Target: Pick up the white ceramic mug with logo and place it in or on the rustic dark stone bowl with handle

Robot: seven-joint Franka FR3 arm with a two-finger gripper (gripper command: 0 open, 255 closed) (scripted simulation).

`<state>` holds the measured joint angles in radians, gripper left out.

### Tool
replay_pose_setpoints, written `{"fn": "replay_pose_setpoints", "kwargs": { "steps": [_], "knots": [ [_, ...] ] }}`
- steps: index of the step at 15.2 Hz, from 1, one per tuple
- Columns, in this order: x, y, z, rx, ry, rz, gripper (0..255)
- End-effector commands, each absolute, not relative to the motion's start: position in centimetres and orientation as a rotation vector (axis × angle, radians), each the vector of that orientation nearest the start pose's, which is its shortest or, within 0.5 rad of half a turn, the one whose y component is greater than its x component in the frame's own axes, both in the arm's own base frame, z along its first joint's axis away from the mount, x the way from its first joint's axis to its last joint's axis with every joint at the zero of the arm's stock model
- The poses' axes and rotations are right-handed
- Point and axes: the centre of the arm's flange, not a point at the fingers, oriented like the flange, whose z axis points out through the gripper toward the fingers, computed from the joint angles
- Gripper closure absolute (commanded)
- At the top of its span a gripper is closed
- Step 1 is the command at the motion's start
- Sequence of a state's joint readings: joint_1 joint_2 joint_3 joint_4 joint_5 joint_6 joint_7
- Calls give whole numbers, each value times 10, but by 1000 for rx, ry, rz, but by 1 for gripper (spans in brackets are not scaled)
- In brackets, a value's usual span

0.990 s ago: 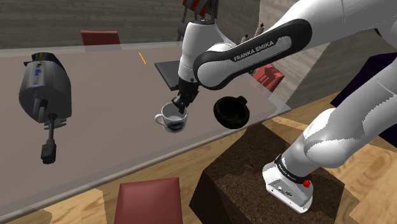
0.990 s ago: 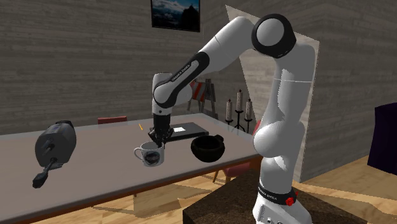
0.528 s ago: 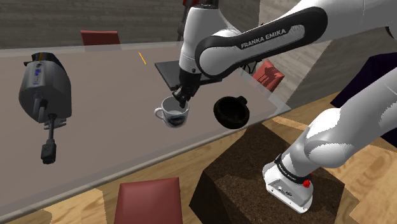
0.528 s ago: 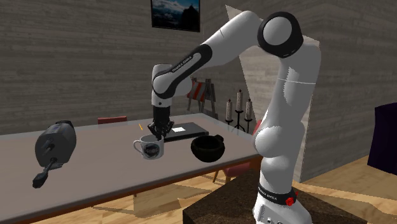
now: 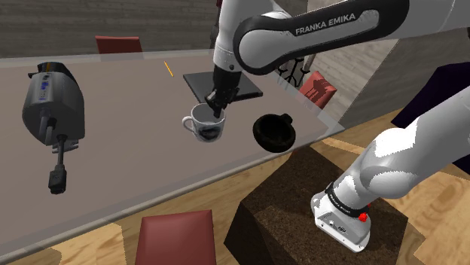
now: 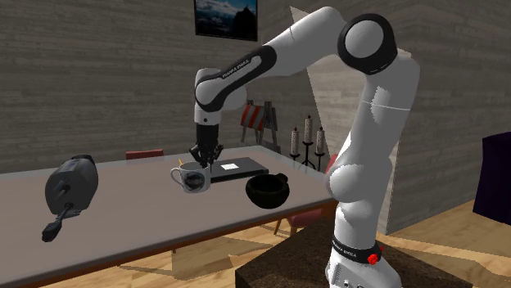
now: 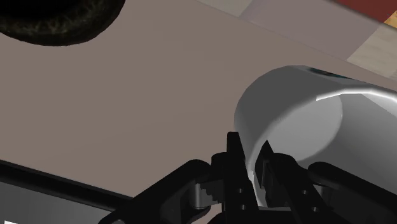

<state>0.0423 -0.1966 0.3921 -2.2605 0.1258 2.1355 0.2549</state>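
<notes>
The white mug [image 5: 205, 125] hangs from the black gripper [image 5: 215, 102], seemingly just above the grey table [image 5: 135, 150]. The fingers pinch its wall at the rim, one inside and one outside. Its handle points to nine o'clock in the shoulder view, and a dark logo marks its side, too small to read. The dark, rough bowl [image 5: 273, 132] sits apart from the mug at three o'clock, near the table's edge; in the wrist view its rim is cut off by the frame. Beyond the mug, at one o'clock, the arm partly covers a black slab [image 5: 235, 84]. White letters on the arm read "FRANKA EMIKA" [image 5: 331, 25].
</notes>
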Motion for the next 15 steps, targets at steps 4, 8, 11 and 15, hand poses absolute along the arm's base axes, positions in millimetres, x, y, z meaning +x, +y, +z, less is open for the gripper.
{"fn": "replay_pose_setpoints", "kwargs": {
  "steps": [4,8,11,15],
  "knots": [
    [443,217,468,-3085,-171,-68,255],
    [443,217,489,-3085,-171,-68,255],
    [443,217,505,-3085,-171,-68,255],
    [436,206,519,-3085,-171,-68,255]
  ]
}}
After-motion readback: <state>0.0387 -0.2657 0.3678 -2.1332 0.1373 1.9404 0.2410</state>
